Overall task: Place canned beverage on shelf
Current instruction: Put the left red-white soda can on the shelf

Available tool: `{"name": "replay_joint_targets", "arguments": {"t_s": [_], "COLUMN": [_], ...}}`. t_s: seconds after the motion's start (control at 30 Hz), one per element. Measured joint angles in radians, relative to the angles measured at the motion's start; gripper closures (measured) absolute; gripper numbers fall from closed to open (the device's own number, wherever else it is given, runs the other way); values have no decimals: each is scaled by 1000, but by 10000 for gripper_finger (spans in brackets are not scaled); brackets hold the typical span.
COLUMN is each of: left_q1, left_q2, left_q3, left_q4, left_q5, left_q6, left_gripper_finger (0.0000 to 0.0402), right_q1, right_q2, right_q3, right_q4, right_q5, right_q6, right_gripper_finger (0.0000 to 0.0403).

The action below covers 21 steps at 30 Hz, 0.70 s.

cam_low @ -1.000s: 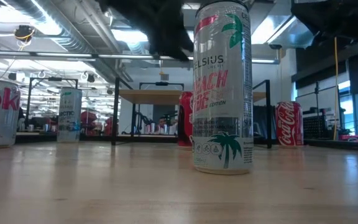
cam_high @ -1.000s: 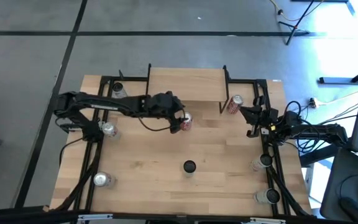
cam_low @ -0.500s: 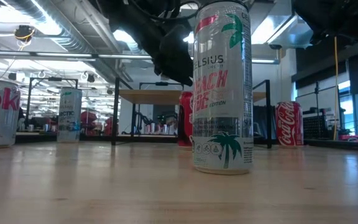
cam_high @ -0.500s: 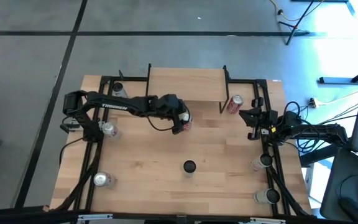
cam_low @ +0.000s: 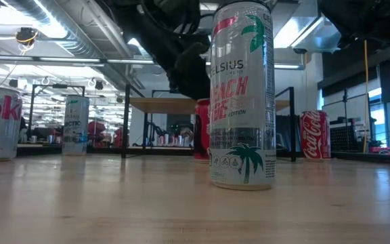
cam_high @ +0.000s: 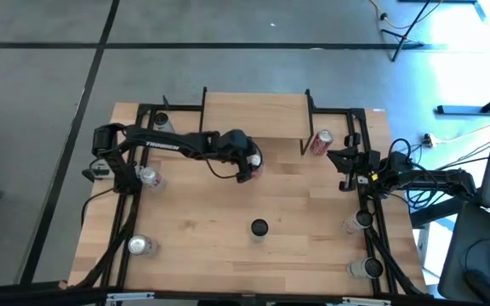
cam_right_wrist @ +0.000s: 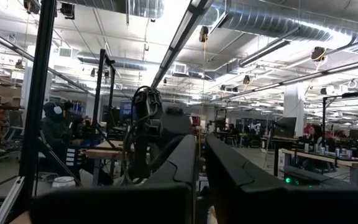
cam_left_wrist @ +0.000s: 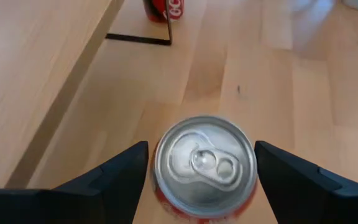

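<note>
A red can (cam_high: 253,167) stands upright on the tabletop just in front of the shelf (cam_high: 253,115), a light plank on a thin black frame. My left gripper (cam_left_wrist: 201,163) is open above it, pointing down. One finger stands on each side of the can's silver top (cam_left_wrist: 205,163), about level with the rim. In the low view the gripper (cam_low: 185,74) hangs just over the red can (cam_low: 202,129). My right gripper (cam_high: 344,166) waits shut near the table's right edge.
A tall Celsius can (cam_high: 259,228) stands in the middle near the front. A Coca-Cola can (cam_high: 321,142) stands by the shelf's right leg. Several silver cans stand along the left side (cam_high: 148,177) and the right side (cam_high: 360,221) by the black frame rails.
My left gripper has come down over the red can and gone a little toward the table's right edge, staying open. The can has stayed where it was.
</note>
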<state>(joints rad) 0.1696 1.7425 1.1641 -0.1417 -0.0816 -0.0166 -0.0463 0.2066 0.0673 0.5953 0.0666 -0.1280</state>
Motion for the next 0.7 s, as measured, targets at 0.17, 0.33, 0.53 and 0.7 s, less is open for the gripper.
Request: {"name": "replay_joint_targets", "arguments": {"t_s": [0.17,0.33,0.53,0.7], "left_q1": [9,15,15,14], "left_q2": [23,60,70,72], "left_q3": [1,4,5,2], "left_q4": [12,44,56,77], "left_q5": [39,70,102,100], "left_q6": [0,-1,-2,-25], "left_gripper_finger": [119,119,119,119], "right_q1": [0,0,0,0], "right_q2": [0,0,0,0], "right_q3": [0,0,0,0], "right_q4": [-10,-20,-20,-21], "right_q5": [0,0,0,0], "right_q6": [0,0,0,0], "right_gripper_finger": [375,375,375,375]}}
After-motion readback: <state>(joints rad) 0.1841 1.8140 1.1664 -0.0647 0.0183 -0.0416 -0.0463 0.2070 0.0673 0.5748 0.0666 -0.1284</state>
